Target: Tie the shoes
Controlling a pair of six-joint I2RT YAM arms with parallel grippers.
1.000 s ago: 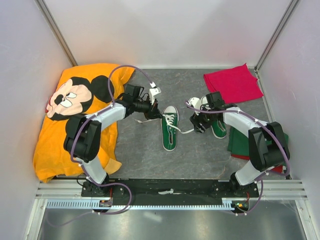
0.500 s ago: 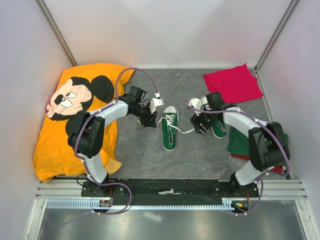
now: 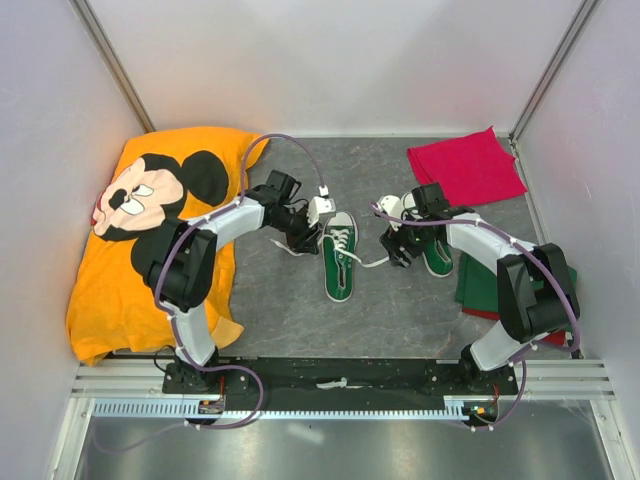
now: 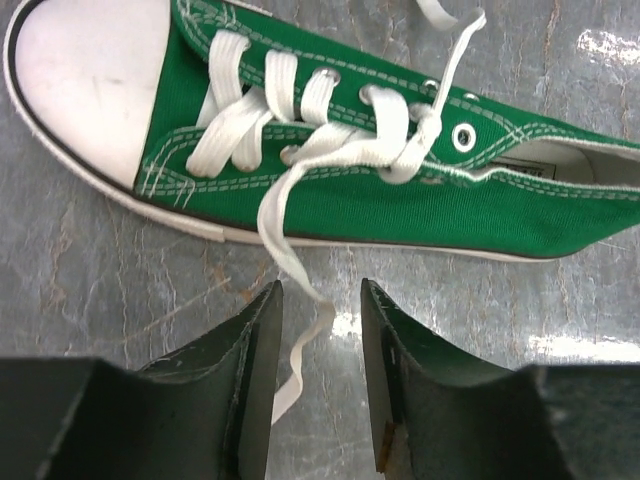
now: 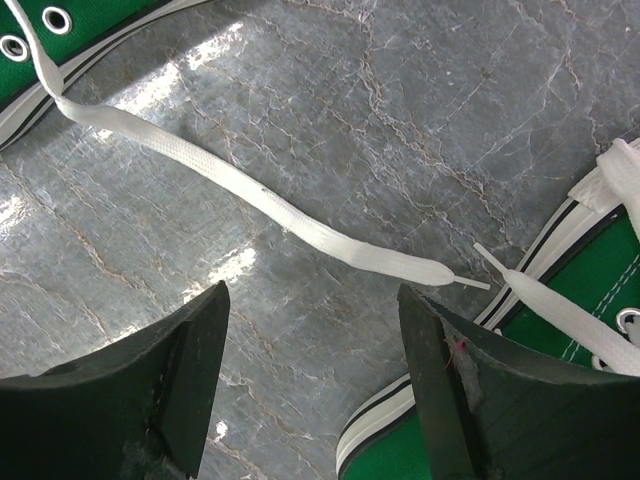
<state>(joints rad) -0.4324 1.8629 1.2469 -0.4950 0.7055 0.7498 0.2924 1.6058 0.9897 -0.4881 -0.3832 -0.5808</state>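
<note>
**Plainly, neither shoe is tied yet**

My left tool (image 4: 318, 300) stands with its jaws apart and nothing clamped. A loose lace (image 4: 283, 235) from the green shoe (image 4: 420, 215) trails down between them and lies flat on the grey surface (image 4: 110, 300). In the overhead view that shoe sits at mid-frame, and its partner (image 3: 438, 258) lies just right of centre, beside my right tool (image 3: 398, 250).

The right tool's jaws are wide apart over bare surface. The first shoe's other lace end (image 5: 250, 195) crosses that wrist view just above them, untouched, its tip close to the second shoe at lower right.

I judge these shoes to be light. A tug on a lace will likely drag the whole shoe across this smooth surface, so one tool should pull against the other. The laces look flat, soft and limp, and may slide out of a shallow pinch. I would grip just behind the stiff tip, across the flat side.

I can read no brand. A label (image 4: 520, 162) inside the collar carries marks too small to make out. The orange shirt (image 3: 110, 290) at the left shows a cartoon mouse face and no words.
</note>
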